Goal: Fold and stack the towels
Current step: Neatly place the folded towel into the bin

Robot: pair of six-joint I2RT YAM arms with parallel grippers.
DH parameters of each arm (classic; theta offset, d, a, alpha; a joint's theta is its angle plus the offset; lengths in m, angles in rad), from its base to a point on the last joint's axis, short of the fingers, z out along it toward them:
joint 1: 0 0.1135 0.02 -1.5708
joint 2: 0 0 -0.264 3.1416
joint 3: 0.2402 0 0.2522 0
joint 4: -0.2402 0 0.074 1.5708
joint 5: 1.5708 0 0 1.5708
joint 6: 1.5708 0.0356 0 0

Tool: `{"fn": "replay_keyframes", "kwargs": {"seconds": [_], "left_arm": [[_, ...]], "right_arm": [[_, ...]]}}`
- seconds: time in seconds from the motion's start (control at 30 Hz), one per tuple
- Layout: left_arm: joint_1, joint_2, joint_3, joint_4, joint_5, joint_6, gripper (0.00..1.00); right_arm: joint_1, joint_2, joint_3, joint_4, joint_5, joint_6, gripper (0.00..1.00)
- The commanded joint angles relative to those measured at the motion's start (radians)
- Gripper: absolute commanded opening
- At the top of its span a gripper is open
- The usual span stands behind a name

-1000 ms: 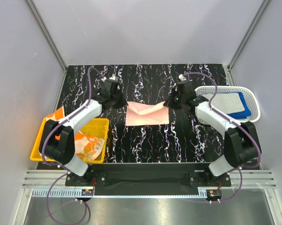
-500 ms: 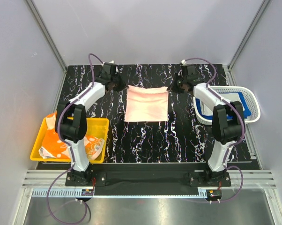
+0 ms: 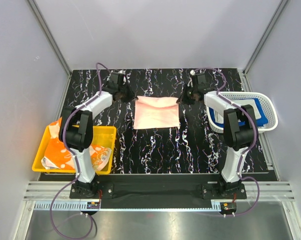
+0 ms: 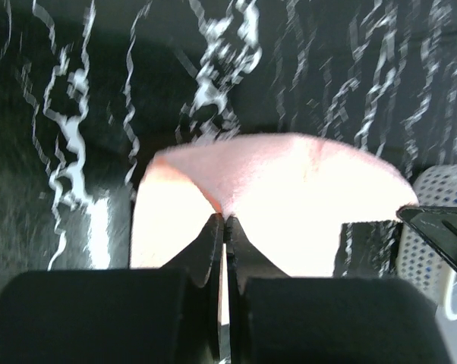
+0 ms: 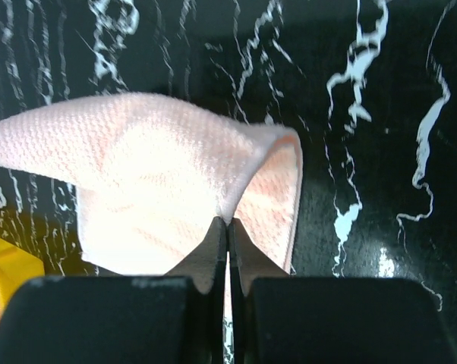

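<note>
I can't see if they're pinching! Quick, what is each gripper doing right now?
Left gripper: closed, holding a corner of the pink towel.
Right gripper: closed, holding another corner of the pink towel.

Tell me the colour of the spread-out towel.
The towel is pale pink; clearest in right wrist view.

Between the left gripper (image 3: 124, 95) and the right gripper (image 3: 186, 97) the space is filled by the pink towel (image 3: 157, 112). Bare table (image 3: 155, 80) is left beyond both; the white basket (image 3: 255, 93) is placed near the right fingers, on their outer side.
</note>
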State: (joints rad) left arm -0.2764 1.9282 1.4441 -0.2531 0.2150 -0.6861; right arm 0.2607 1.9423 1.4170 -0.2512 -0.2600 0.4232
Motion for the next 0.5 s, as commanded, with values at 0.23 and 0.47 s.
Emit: {"fn": "replay_keyframes", "kwargs": {"seconds": [0.23,0.47], "left_arm": [[-0.007,-0.162,-0.246,0.092,0.052,-0.003,0.0],[-0.015,-0.213,-0.332,0.11,0.041,0.0,0.0]], "right_arm": [[-0.003,-0.126,-0.214,0.101,-0.056,0.057,0.0],[-0.003,-0.186,-0.3,0.124,-0.059,0.074,0.0]]}}
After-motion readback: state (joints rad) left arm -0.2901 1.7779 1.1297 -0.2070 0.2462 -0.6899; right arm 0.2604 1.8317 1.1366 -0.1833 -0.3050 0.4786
